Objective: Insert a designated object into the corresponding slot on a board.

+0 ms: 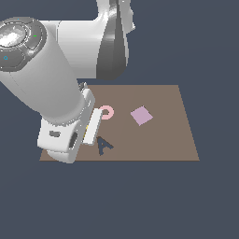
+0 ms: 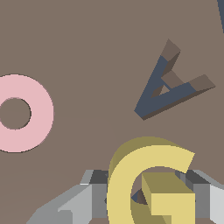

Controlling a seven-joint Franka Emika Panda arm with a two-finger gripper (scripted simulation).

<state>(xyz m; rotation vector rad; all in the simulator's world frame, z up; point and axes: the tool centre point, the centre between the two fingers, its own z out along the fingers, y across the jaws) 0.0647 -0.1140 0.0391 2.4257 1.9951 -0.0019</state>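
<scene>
The designated object, a thick yellow G-shaped block [image 2: 151,183], sits between my gripper's [image 2: 148,199] grey fingers [image 2: 78,202], which are shut on its two sides just above the brown board [image 2: 87,48]. In the exterior view the gripper [image 1: 90,128] hangs over the board's [image 1: 158,135] near corner at the exterior view's left, and only a yellow sliver [image 1: 87,127] of the block shows. Only dark bits of the slot show under the block in the wrist view, and it is hidden in the exterior view. The arm's bulk covers that part of the board.
A pink ring [image 1: 106,112] [image 2: 24,113] and a pink square [image 1: 141,115] lie flush in the board. A dark A-shaped recess [image 1: 104,145] [image 2: 168,85] is close beside the gripper. The arm's large white link [image 1: 42,74] fills the exterior view's left.
</scene>
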